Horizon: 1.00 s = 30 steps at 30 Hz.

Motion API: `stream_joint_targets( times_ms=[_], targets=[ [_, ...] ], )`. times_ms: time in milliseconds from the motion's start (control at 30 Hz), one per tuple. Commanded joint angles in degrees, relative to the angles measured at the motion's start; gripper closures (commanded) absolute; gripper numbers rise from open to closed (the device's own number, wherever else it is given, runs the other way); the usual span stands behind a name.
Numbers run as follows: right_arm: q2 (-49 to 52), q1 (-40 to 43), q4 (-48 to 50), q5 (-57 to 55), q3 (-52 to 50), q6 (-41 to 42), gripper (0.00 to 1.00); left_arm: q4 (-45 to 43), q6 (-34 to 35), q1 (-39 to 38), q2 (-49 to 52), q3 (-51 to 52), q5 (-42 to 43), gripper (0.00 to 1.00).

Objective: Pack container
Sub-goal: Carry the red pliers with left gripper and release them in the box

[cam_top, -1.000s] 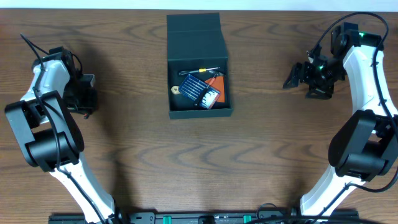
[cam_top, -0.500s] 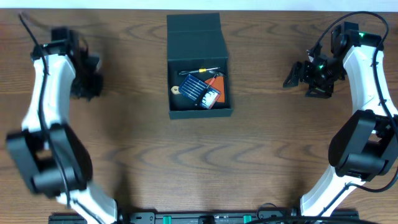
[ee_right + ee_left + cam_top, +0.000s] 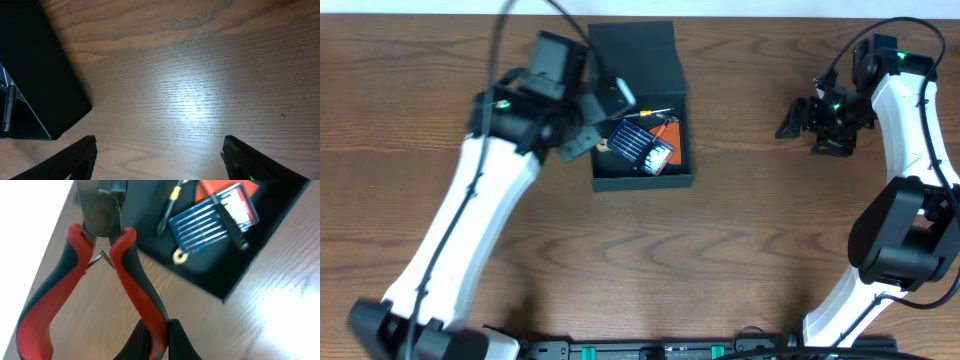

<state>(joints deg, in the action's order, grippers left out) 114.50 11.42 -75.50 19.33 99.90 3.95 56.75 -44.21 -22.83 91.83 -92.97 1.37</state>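
The container point(image 3: 642, 178) is a dark box at the table's middle back, its flap lid point(image 3: 632, 45) folded open behind it. Inside lie a blue bit set point(image 3: 642, 145), an orange card point(image 3: 670, 132) and a thin screwdriver point(image 3: 645, 113). My left gripper point(image 3: 582, 128) hangs over the box's left rim. In the left wrist view it point(image 3: 159, 330) is shut on one handle of red-handled pliers point(image 3: 122, 255), whose head points past the box's corner point(image 3: 235, 285). My right gripper point(image 3: 800, 138) stands open over bare wood, well to the right of the box, with nothing between its fingers point(image 3: 85, 152).
The wooden table point(image 3: 640, 260) stretches in front of the box. A corner of the container point(image 3: 35, 75) shows at the left of the right wrist view. The left arm point(image 3: 470, 230) now slants across the left half of the table.
My left arm has swung from the far left edge of the table over to the container's left rim. The right arm has not moved.
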Motion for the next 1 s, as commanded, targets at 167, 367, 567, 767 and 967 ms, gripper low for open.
stream_joint_targets(
  times_ms=[167,367,567,767,967],
  targets=[
    [0.28,-0.63,0.04,0.63,0.02,0.72,0.18,-5.46,-13.88,-4.28,13.20,0.81,-0.28,0.94],
    [0.28,-0.63,-0.57,0.61,0.02,0.59,0.18,-6.56,-13.84,-4.48,20.24,0.81,-0.31,0.92],
    [0.28,-0.63,-0.50,0.61,0.02,0.02,0.18,-6.99,-13.29,-4.48,22.60,0.81,-0.31,0.62],
    [0.28,-0.63,-0.33,0.63,0.02,0.00,0.18,-7.63,-0.68,-4.46,19.56,0.13,-0.55,0.02],
    [0.28,-2.54,0.02,10.45,0.02,-11.82,0.24,-6.88,9.16,-4.48,9.97,0.09,-0.50,0.02]
  ],
)
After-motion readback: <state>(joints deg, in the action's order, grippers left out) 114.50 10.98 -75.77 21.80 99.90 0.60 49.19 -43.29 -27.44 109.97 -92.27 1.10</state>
